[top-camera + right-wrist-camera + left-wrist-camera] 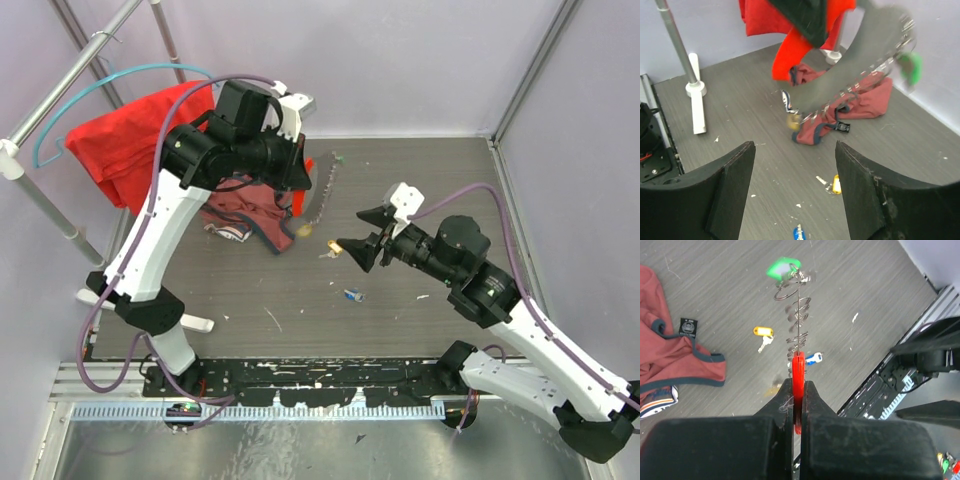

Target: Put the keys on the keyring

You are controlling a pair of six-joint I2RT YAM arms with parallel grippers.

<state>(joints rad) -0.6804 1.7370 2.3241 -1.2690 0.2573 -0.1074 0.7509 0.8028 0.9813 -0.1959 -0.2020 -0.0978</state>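
The left gripper (798,386) clamps the flat red oval tag (798,371) of the silvery coiled keyring (797,315), which has a green-headed key (783,267) at its far end. A yellow-headed key (763,332) and a blue-headed key (812,358) lie loose near the keyring, and the right gripper (794,150) gapes empty. The dangling, blurred keyring may sway and spoil threading.

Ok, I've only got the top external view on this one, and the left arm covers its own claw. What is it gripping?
Observer: The left claw is shut on the red tag of the keyring, seen edge-on in the left wrist view.
Operator: Any key on it?
Observer: A green key sits at its far end, blurred.
Operator: Does the right claw hold the yellow key?
Observer: No. The right claw is open and empty; the yellow key lies loose ahead of it.
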